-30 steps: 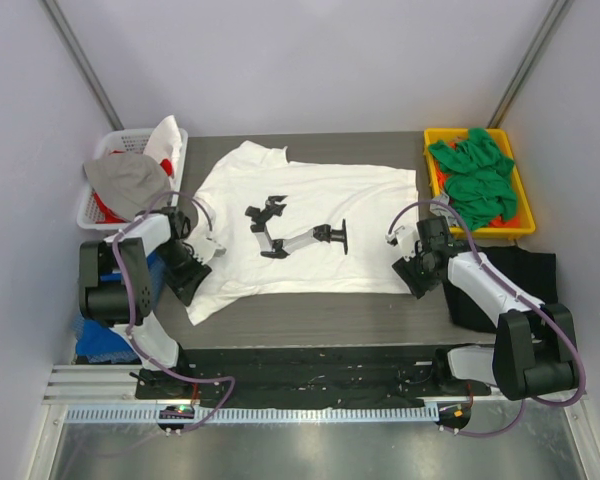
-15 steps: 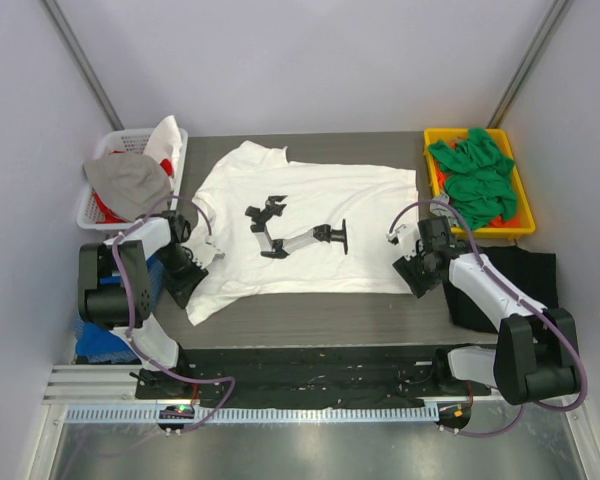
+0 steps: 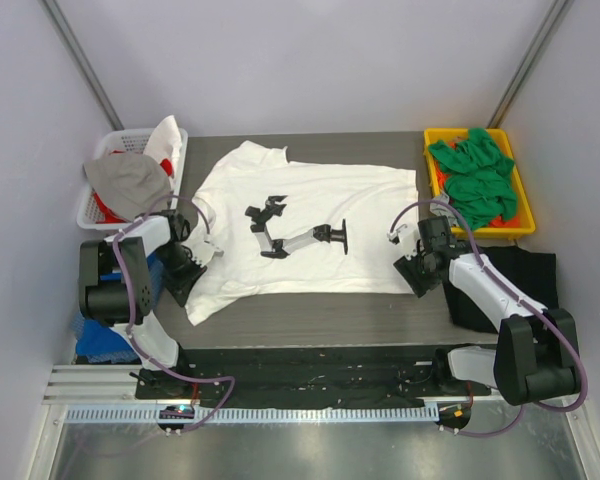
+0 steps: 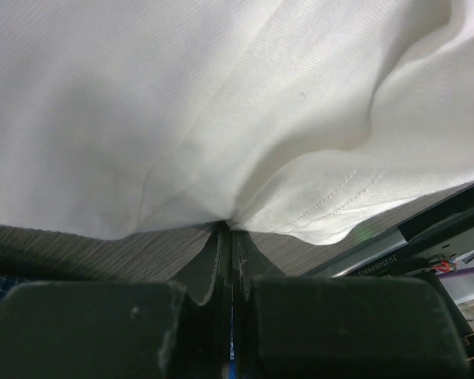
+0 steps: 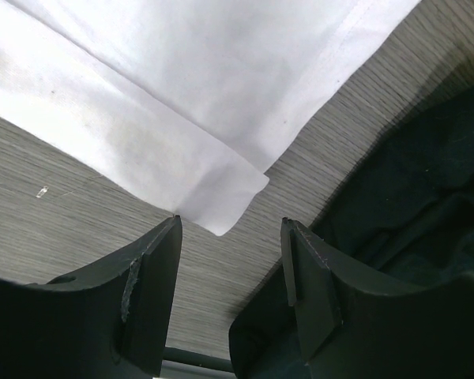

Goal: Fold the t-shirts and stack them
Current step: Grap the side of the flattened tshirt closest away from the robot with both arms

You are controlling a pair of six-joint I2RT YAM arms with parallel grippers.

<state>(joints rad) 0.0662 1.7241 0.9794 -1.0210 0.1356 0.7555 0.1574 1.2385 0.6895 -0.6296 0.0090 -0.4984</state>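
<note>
The left claw [image 4: 227,234] is pressed shut. Its two dark fingers [image 4: 95,324] meet with a fold of the white t-shirt [image 4: 182,103] pinched between them. The cloth gathers into creases right at the tips, and a stitched hem curls just to the right of the grip. Seen from above, this claw [image 3: 202,252] sits low at the shirt's left end, on the side closer to the arms, over the grey table [image 3: 310,305].

The right claw [image 5: 231,225] stands wide and holds nothing — its fingers [image 5: 154,268] straddle a pointed corner of the white t-shirt [image 5: 182,95], which lies flat on the table [image 5: 55,229]. I cannot tell whether the tips touch the surface. Just to the right of that corner lies the black t-shirt [image 5: 411,181]. From above, the right claw [image 3: 412,262] is at the shirt's near right corner.

The white t-shirt [image 3: 365,200] is spread flat across the middle of the table, collar to the left and hem to the right, with a black print [image 3: 280,232] facing up. The black t-shirt [image 3: 525,275] lies rumpled at the table's right edge, beside the right arm. Beyond it, the green t-shirts [image 3: 475,180] are heaped in a yellow tray [image 3: 429,150] at the far right corner. At the far left, a white basket [image 3: 108,140] holds a grey cloth [image 3: 125,180] and some white and red fabric — and a blue cloth [image 3: 95,335] shows beside the left arm's base.
</note>
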